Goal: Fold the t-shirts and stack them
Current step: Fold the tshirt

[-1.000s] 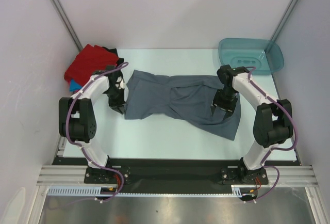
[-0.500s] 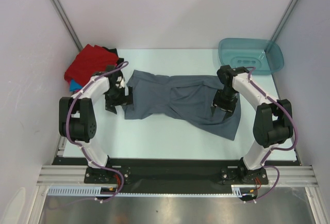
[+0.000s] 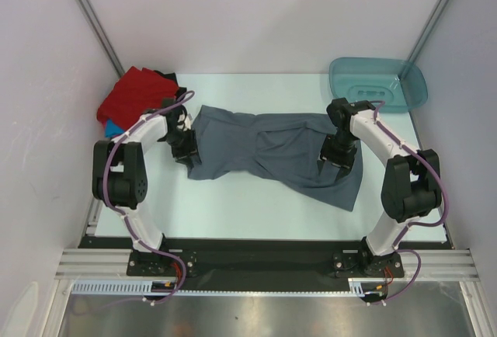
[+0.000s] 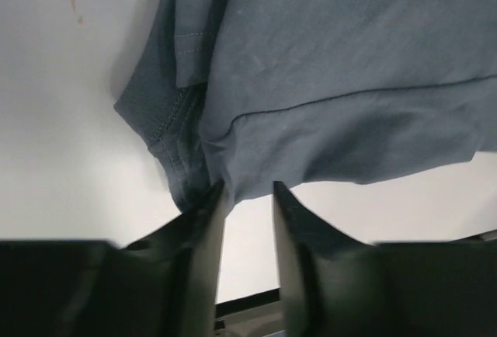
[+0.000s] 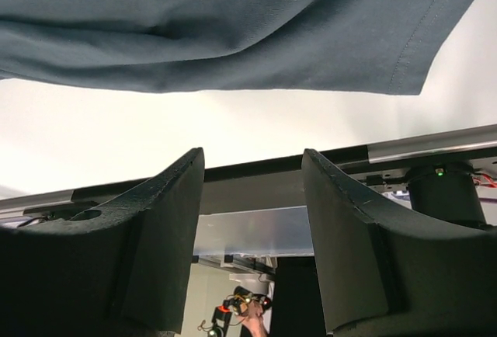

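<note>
Grey-blue t-shirt (image 3: pixel 272 154) is spread just ahead of both grippers' tips. Left gripper (image 4: pixel 247 193) is part-open at the bunched hem corner, nothing pinched. Right gripper (image 5: pixel 252 168) is half open, empty. Cloth looks soft, light, floppy; prob. best to pinch hems/corners.

No legible writing in any view.
Plain cloth on the grey-blue t-shirt (image 3: pixel 272 154) and the red t-shirt (image 3: pixel 132 92); no print, label, brand or number to read on the teal tub (image 3: pixel 380 85) or the surface (image 3: pixel 248 205).
</note>
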Robot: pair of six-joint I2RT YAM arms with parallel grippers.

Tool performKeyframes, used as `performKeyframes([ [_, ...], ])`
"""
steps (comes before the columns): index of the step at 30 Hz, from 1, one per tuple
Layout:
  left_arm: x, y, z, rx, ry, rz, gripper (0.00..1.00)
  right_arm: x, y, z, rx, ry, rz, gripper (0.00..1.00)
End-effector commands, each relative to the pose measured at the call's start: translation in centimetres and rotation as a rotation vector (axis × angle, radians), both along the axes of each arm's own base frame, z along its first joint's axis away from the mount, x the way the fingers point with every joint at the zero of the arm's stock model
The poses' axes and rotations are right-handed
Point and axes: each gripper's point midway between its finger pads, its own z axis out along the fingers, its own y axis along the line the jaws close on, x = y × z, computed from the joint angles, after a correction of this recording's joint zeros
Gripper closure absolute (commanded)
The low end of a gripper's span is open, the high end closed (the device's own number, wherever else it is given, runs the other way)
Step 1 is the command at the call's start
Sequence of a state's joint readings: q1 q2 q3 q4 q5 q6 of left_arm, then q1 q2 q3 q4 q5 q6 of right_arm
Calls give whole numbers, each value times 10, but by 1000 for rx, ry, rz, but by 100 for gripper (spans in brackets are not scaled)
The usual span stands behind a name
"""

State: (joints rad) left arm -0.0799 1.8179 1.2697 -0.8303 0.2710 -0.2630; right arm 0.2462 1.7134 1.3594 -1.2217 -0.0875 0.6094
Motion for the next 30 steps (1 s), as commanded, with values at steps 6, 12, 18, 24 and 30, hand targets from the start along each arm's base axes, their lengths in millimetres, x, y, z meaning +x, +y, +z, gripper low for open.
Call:
performKeyframes([
  [6,-10,-1,6,-16,-2,-14,76,3,2,6,23,-30,7,41],
  [12,-25,5,0,9,29,-28,97,3,3,5,28,-26,7,41],
  [18,-20,6,10,18,-14,-30,58,3,5,3,38,-22,11,41],
  [24,-5,9,22,36,-62,-22,40,2,5,2,42,-19,14,41],
  [30,-3,12,9,61,-36,-13,45,2,5,3,42,-22,15,41],
])
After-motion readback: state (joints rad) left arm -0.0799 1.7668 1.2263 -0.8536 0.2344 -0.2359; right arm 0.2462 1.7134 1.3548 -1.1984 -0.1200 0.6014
